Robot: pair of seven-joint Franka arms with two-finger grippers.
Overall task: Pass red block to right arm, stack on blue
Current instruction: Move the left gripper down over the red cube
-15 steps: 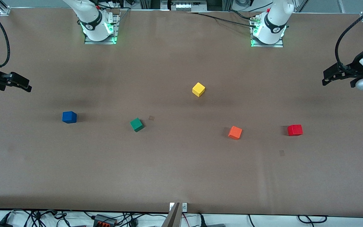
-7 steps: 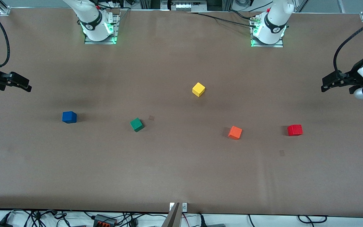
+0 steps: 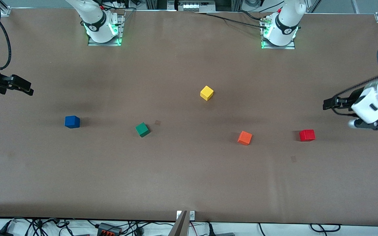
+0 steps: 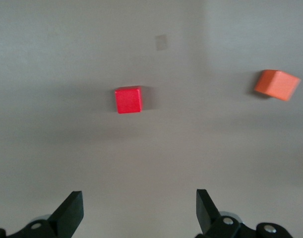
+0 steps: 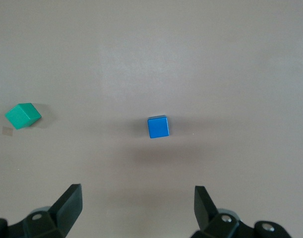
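Note:
The red block (image 3: pixel 307 135) lies on the table toward the left arm's end, untouched. My left gripper (image 3: pixel 327 105) hovers high over the table, still well away from it, open and empty. In the left wrist view the red block (image 4: pixel 128 99) lies ahead of the spread left gripper (image 4: pixel 140 210). The blue block (image 3: pixel 72 121) sits toward the right arm's end. My right gripper (image 3: pixel 28 89) waits over the table edge there, open and empty. In the right wrist view the blue block (image 5: pixel 157 127) lies ahead of the right gripper (image 5: pixel 138 206).
An orange cube (image 3: pixel 244 137) sits beside the red block, toward the middle. A green cube (image 3: pixel 142 129) lies between the orange and blue ones. A yellow cube (image 3: pixel 206 93) is farther from the front camera, mid-table. The orange cube (image 4: pixel 277 84) and green cube (image 5: pixel 23 115) also show in the wrist views.
The left arm has swung in from the table's end and its gripper now hangs closer to the red block. The right arm and all the cubes have stayed put.

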